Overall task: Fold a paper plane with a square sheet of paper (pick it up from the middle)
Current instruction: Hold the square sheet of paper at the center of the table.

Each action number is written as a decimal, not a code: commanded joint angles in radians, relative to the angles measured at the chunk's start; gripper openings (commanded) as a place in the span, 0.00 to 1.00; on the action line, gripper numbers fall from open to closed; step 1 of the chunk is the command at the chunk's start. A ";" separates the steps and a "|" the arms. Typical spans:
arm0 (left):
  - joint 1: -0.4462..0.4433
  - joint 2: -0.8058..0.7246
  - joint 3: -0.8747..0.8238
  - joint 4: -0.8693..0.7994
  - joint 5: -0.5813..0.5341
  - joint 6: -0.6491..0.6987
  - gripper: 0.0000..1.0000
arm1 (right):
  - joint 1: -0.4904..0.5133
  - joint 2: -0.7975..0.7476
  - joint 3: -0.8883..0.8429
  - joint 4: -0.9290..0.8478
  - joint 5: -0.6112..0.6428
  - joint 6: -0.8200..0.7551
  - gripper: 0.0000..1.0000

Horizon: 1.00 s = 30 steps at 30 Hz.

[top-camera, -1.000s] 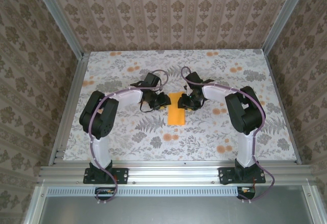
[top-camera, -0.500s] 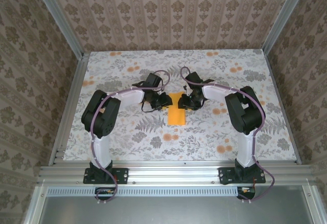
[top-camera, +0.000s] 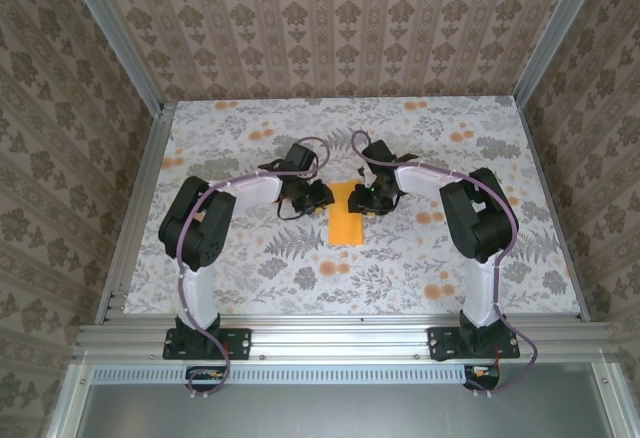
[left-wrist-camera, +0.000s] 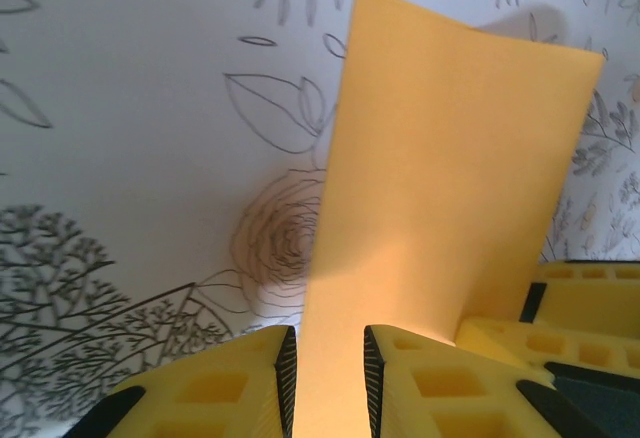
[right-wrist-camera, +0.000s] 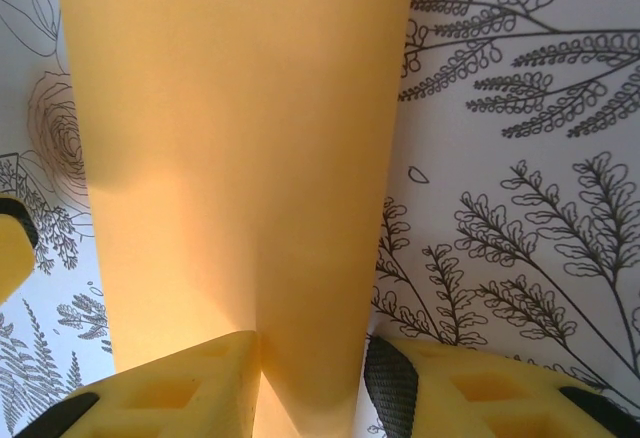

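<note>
The square sheet of paper (top-camera: 346, 220) is bright orange and folded into a narrow upright strip at the middle of the table. My left gripper (top-camera: 321, 197) is at its far left edge and my right gripper (top-camera: 363, 198) at its far right edge, facing each other. In the left wrist view the paper (left-wrist-camera: 450, 158) rises away from the left gripper (left-wrist-camera: 325, 343) and fills the gap between the ribbed pads. In the right wrist view a rounded fold of the paper (right-wrist-camera: 230, 108) runs down into the right gripper (right-wrist-camera: 310, 353), lying between its parted fingers.
The table (top-camera: 240, 258) wears a cloth with grey leaves and small orange flower prints (top-camera: 432, 290). Aluminium rails (top-camera: 130, 218) and patterned walls close it in on three sides. The right gripper's yellow finger (left-wrist-camera: 590, 298) shows beside the paper in the left wrist view.
The left gripper has edged slightly toward the paper and tightened a little. The paper and the right arm stay where they were.
</note>
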 commanded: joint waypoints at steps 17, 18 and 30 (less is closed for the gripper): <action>-0.015 0.013 0.016 0.085 0.086 -0.032 0.16 | 0.001 0.169 -0.058 -0.070 0.146 -0.025 0.42; -0.019 0.023 0.024 0.079 0.092 -0.026 0.16 | 0.001 0.169 -0.059 -0.070 0.147 -0.025 0.41; -0.034 0.096 0.086 -0.065 0.068 0.010 0.11 | 0.001 0.165 -0.059 -0.070 0.149 -0.018 0.42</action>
